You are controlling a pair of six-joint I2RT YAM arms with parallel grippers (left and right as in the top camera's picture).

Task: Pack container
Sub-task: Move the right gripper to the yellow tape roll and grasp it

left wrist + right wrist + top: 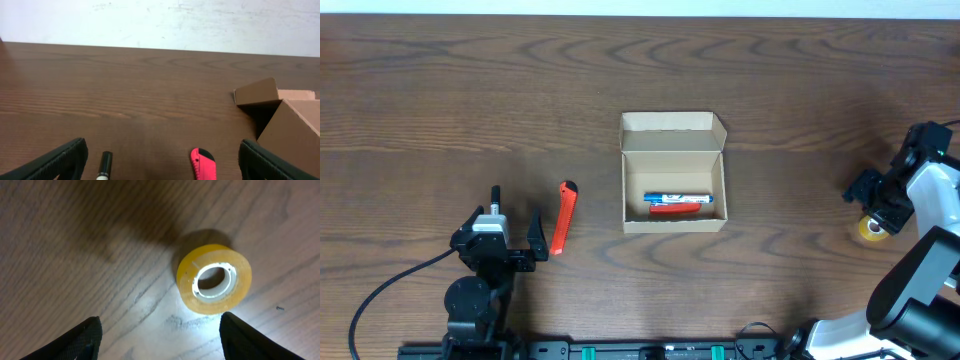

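Plainly open tan cardboard container [672, 166]

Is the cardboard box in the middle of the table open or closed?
Open. The flap lid of the cardboard box stands back, and the overhead view shows a blue marker and a red marker lying inside.

container [292, 131] cropped, tape roll [868, 234] half hidden
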